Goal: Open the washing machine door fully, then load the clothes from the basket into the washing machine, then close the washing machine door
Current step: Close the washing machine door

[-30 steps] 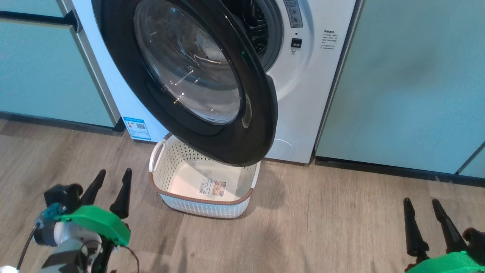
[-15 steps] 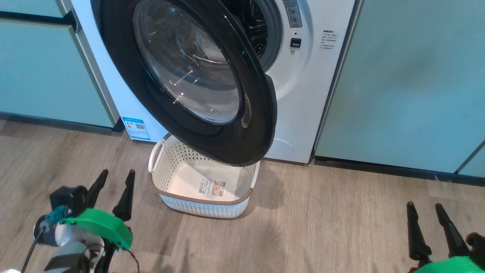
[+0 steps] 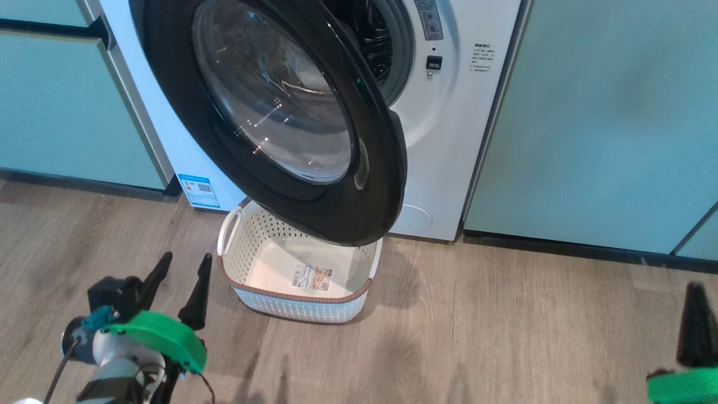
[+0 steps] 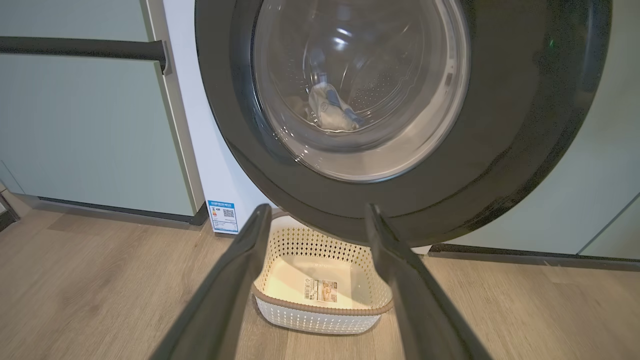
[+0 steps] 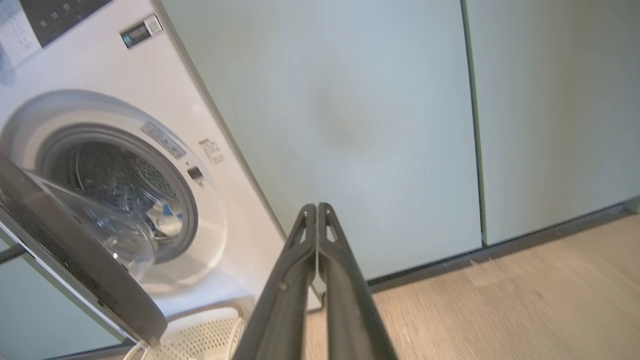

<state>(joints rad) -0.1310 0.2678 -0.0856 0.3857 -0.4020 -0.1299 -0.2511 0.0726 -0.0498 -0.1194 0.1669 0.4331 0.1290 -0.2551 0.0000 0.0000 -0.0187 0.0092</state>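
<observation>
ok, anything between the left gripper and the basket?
Just bare wood floor, seen in the head view between the open left gripper and the basket. The left wrist view agrees.

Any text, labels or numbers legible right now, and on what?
Nothing reads clearly.
Blue sticker on the washing machine: a square code, print too small.
Label on the basket floor: too blurred.
Grey strip on the machine's front: too small.
Small print beside that: too small.
</observation>
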